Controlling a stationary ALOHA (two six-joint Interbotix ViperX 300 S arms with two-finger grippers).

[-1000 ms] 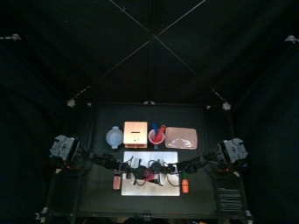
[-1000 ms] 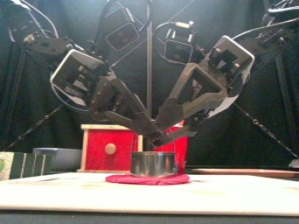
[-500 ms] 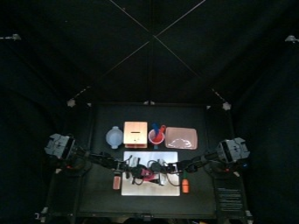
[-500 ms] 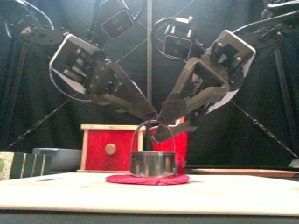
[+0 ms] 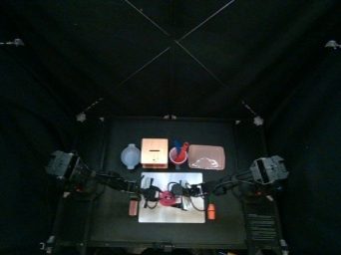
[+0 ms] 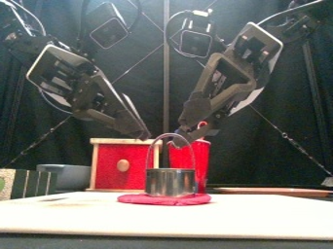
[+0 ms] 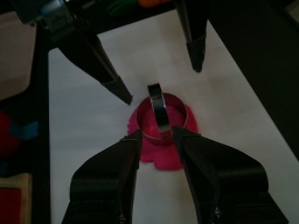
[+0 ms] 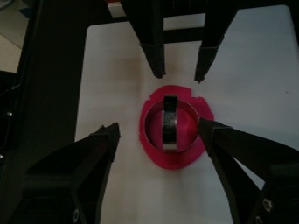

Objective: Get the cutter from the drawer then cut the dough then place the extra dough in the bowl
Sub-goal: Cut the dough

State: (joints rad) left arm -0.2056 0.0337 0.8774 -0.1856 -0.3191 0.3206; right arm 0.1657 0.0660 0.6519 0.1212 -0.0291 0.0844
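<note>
Over the white cutting board [image 5: 173, 214] on the table [image 5: 114, 134], the left fingers [image 7: 117, 166] and right fingers [image 8: 100, 153] hang spread and empty, clear above the cutter [image 6: 170, 181]. It stands on the red dough [image 6: 130, 199] with its wire handle upright between them. Whether the ring has bitten fully through is hard to tell, so probably steady the cutter squarely, then peel the outer dough away.

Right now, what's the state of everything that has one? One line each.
Cutter: upright on the dough, handle up, not gripped.
Dough: flat on the board, cutter sitting on it.
Left gripper: open, holding nothing.
Right gripper: open, holding nothing.
Drawer: looks shut.
Bowl: no dough visible in it.
</note>
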